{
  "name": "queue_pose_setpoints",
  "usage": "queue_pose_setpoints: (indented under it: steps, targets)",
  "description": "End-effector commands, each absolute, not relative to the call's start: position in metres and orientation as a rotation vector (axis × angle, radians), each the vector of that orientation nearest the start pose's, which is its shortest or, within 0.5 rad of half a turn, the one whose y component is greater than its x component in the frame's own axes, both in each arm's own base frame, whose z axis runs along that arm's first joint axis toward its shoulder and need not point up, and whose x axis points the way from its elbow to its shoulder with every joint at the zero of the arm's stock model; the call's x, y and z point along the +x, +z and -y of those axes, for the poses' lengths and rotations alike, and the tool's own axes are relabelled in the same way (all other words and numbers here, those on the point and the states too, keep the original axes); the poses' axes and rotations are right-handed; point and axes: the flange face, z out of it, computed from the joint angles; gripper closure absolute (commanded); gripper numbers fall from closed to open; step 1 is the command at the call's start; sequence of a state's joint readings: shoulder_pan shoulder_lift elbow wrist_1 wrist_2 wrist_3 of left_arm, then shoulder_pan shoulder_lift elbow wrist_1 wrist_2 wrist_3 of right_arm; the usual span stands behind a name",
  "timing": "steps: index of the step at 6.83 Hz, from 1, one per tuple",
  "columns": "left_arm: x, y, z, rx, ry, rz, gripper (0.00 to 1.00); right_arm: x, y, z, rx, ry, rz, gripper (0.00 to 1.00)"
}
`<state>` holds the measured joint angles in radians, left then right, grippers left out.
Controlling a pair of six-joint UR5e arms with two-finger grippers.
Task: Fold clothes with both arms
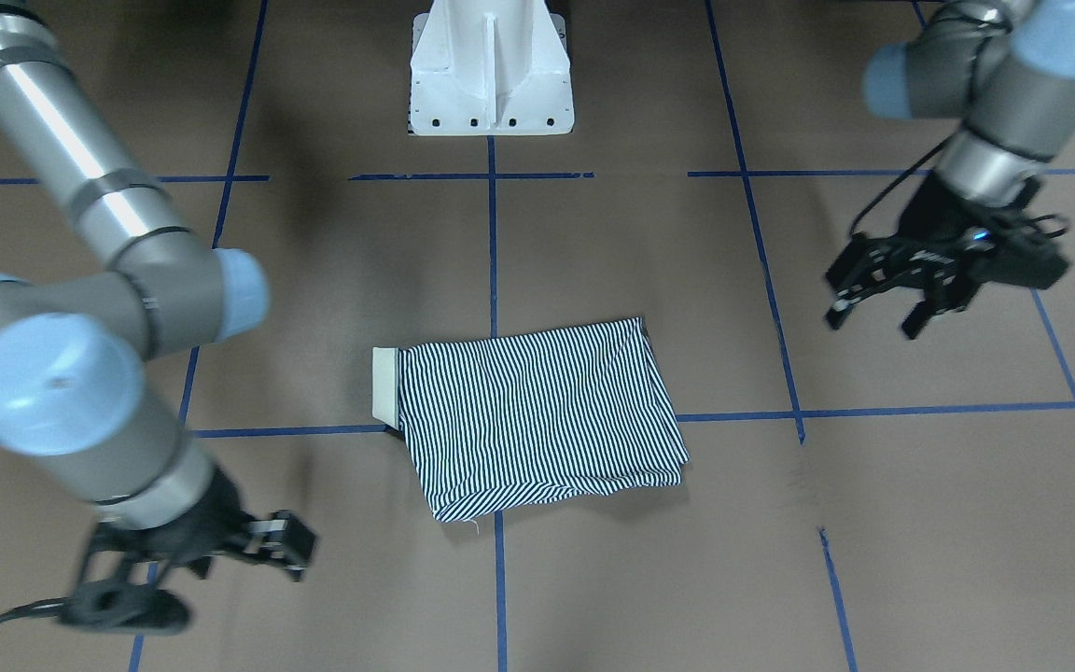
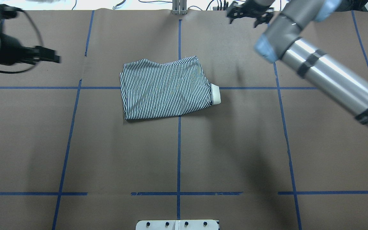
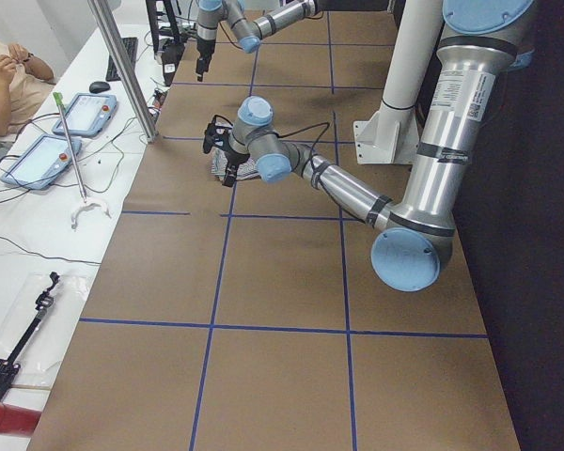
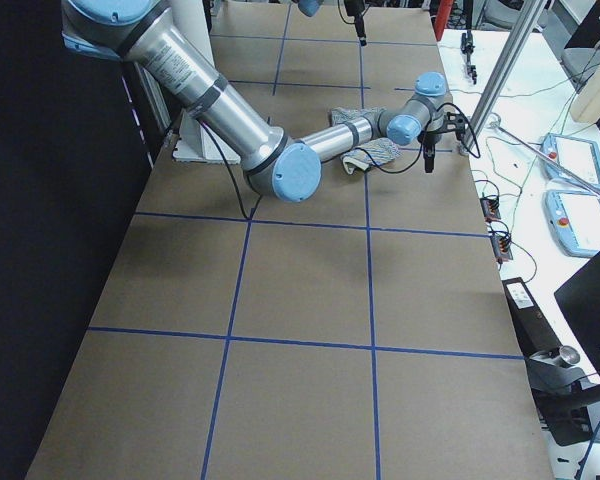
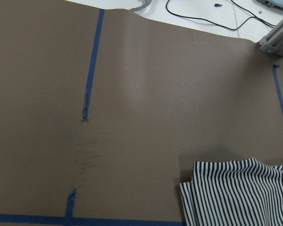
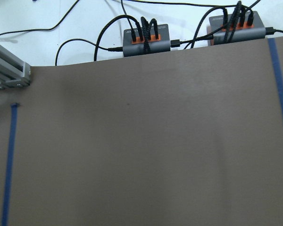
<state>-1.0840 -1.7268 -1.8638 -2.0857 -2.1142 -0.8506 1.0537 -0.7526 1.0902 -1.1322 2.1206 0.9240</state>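
The clothes are one navy-and-white striped shirt (image 1: 537, 420) (image 2: 166, 89), folded into a flat rectangle in the middle of the brown table. Its cream collar (image 1: 384, 383) (image 2: 216, 94) sticks out at the end on my right side. A corner of the shirt (image 5: 240, 195) shows in the left wrist view. My left gripper (image 1: 873, 327) (image 2: 56, 59) hovers open and empty, well off the shirt's left end. Beyond the shirt's right end, toward the table's far edge, my right gripper (image 1: 211, 579) (image 2: 244, 21) is open and empty. Neither touches the cloth.
The white pedestal base (image 1: 491, 75) (image 2: 177, 224) stands at the robot's side of the table. Blue tape lines (image 2: 179, 143) grid the brown surface. Cabled power boxes (image 6: 146, 35) and an aluminium post (image 3: 122, 70) sit along the far edge. A person (image 3: 5, 80) sits beyond it.
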Motion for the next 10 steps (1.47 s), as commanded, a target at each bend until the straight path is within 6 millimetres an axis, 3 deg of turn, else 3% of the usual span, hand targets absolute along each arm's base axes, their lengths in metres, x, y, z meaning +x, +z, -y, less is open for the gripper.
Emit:
queue_pose_setpoints:
  steps: [1, 2, 3, 4, 5, 6, 7, 8, 9, 10]
  targets:
    - [0.008, 0.471, 0.493, 0.542, 0.140, -0.844, 0.00, -0.143, 0.425, 0.738, 0.264, 0.014, 0.907, 0.00]
    - [-0.057, 0.506, 0.487, 0.567, 0.186, -0.769, 0.00, -0.077, 0.462, 0.730, 0.276, -0.045, 0.884, 0.00]
    - [-0.097, 0.517, 0.479, 0.545, 0.225, -0.711, 0.00, -0.031, 0.479, 0.719, 0.292, -0.124, 0.842, 0.00]
    - [-0.140, 0.530, 0.465, 0.496, 0.229, -0.676, 0.00, 0.000, 0.506, 0.693, 0.240, -0.182, 0.808, 0.00]
    - [-0.155, 0.539, 0.460, 0.401, 0.186, -0.691, 0.00, 0.036, 0.524, 0.660, 0.225, -0.251, 0.788, 0.00]
    - [-0.154, 0.560, 0.456, 0.320, 0.155, -0.707, 0.00, 0.042, 0.527, 0.609, 0.195, -0.262, 0.782, 0.00]
    - [-0.149, 0.598, 0.442, 0.234, 0.119, -0.726, 0.00, 0.028, 0.530, 0.574, 0.192, -0.278, 0.783, 0.00]
    - [-0.140, 0.633, 0.410, 0.168, 0.097, -0.742, 0.00, 0.014, 0.536, 0.566, 0.175, -0.303, 0.779, 0.00]
    - [-0.134, 0.654, 0.386, 0.144, 0.096, -0.750, 0.00, -0.004, 0.560, 0.555, 0.126, -0.331, 0.758, 0.00]
    - [-0.135, 0.649, 0.390, 0.220, 0.132, -0.729, 0.00, -0.003, 0.574, 0.536, 0.120, -0.337, 0.758, 0.00]
